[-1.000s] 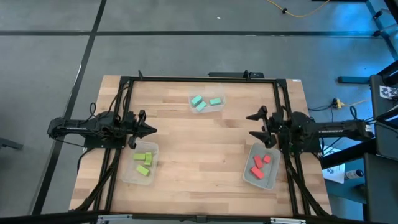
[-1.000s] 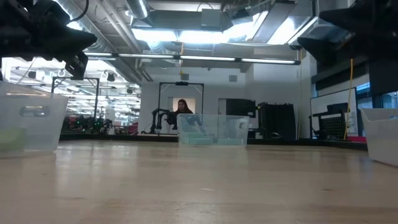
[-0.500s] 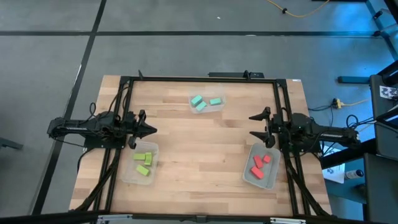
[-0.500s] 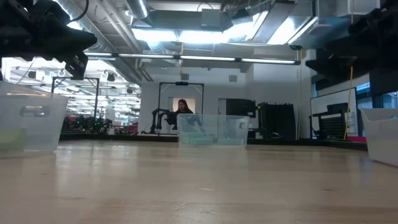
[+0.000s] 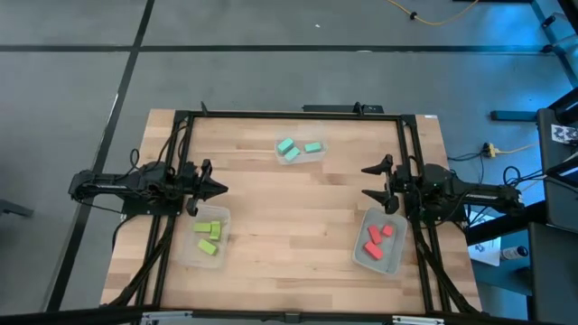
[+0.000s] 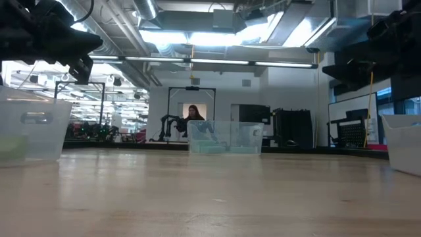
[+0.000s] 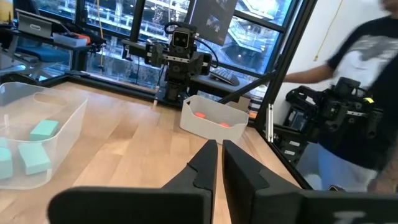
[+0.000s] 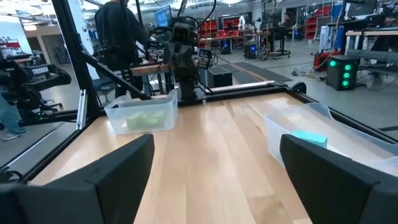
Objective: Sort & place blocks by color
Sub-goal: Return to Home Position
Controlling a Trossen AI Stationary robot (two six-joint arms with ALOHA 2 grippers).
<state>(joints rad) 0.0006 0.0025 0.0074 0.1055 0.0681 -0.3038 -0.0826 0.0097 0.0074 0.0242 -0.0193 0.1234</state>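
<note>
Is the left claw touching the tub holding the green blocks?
Apart. The low view shows the left gripper hanging above the clear bin, with bright room visible between them.

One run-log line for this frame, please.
teal blocks: far bin | lime blocks: left bin | red blocks: right bin | left end effector: shut, empty, left side | right end effector: open, empty, right side
</note>
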